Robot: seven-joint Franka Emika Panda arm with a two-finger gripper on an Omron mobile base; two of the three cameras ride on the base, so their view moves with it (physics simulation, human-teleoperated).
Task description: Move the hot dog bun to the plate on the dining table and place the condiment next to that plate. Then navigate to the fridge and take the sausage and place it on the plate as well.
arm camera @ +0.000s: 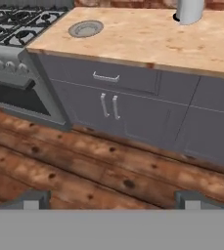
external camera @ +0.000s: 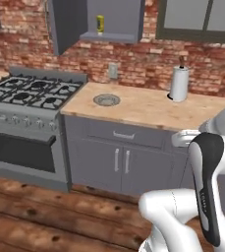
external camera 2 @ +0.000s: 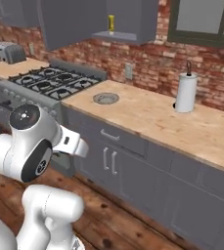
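The condiment [external camera: 100, 23] is standing upright on the bottom shelf [external camera: 109, 35] inside the open grey wall cabinet, high above the back edge of the wooden worktop [external camera: 143, 106] and well apart from the arm. In the right base view it is showing as a small yellow bottle [external camera 2: 111, 23] on the same shelf.

The gripper [arm camera: 111, 199] is hanging low over the plank floor [arm camera: 59, 166], facing the grey cabinet doors, with its finger tips spread wide and nothing between them.

The bottle is probably light and stiff enough to pinch, though its smooth plastic sides could be slippery and may give a little under pressure. Taking hold across the middle of the body, at the dark label, looks safer than at the narrow cap, since a tall thin bottle is likely to tip if nudged near the top.

The base views are showing the shelf and bottle, which the hand view is cutting off. The right base view is adding a toaster [external camera 2: 9, 52] on the worktop beyond the stove [external camera 2: 55, 80]. All three are catching the ringed grey dish [external camera: 106, 100] and the paper towel roll [external camera: 179, 83].
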